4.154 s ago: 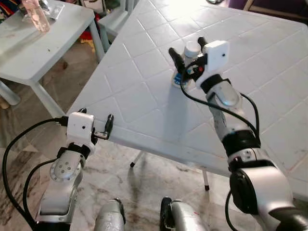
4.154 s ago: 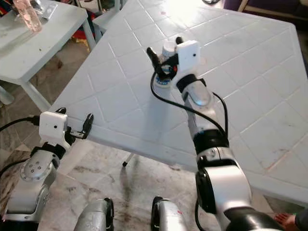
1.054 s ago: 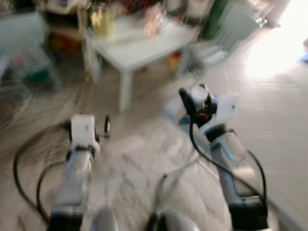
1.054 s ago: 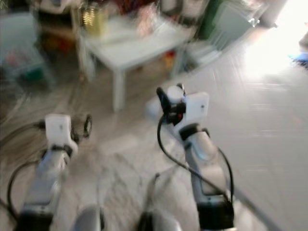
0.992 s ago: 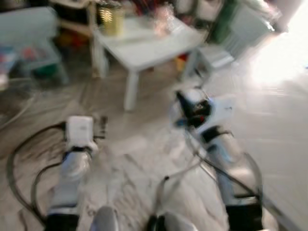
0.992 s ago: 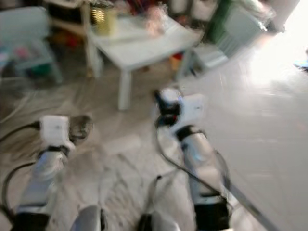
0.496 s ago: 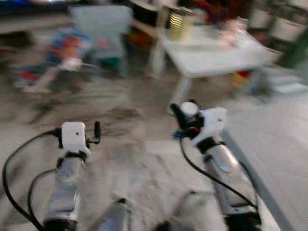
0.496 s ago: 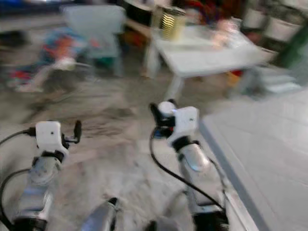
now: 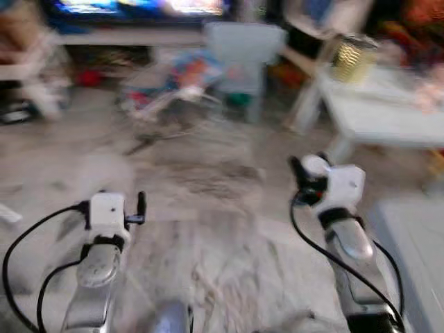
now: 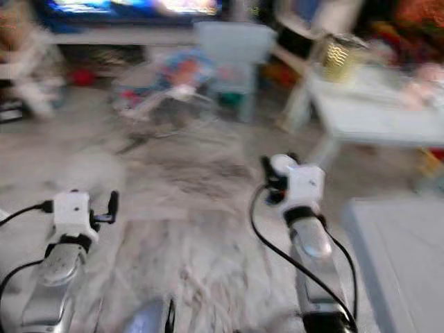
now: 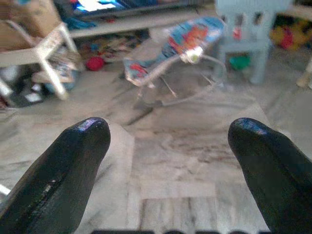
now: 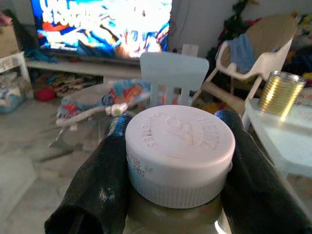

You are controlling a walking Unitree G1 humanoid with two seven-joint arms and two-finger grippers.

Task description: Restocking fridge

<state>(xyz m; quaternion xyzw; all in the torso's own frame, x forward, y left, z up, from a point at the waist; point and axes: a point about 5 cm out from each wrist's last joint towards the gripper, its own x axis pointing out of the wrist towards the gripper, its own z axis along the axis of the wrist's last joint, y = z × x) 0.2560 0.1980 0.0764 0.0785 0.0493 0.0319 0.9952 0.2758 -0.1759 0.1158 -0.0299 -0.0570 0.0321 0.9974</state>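
The right gripper (image 12: pixel 175 161) was raised in front of the robot, its fingers (image 12: pixel 100 185) clenched on a bottle (image 12: pixel 179 151) with a white screw cap, one finger pressed to each side just under the cap. In the blurred head views the cap (image 9: pixel 314 165) stood above the right wrist, held in the air over the marbled floor (image 9: pixel 208 236). The left gripper (image 11: pixel 170 161) was held out lower on the robot's left, its fingers (image 11: pixel 68 161) released and spread wide with nothing between them. Ahead lay a colourful baby bouncer (image 11: pixel 180 46) on the floor, with a pale blue small chair (image 12: pixel 174 78) beside it and a lit television screen (image 12: pixel 102 24) behind. Further right a white desk (image 10: pixel 374 114) carried what looked like a gold tin (image 12: pixel 278 92) near its far corner.
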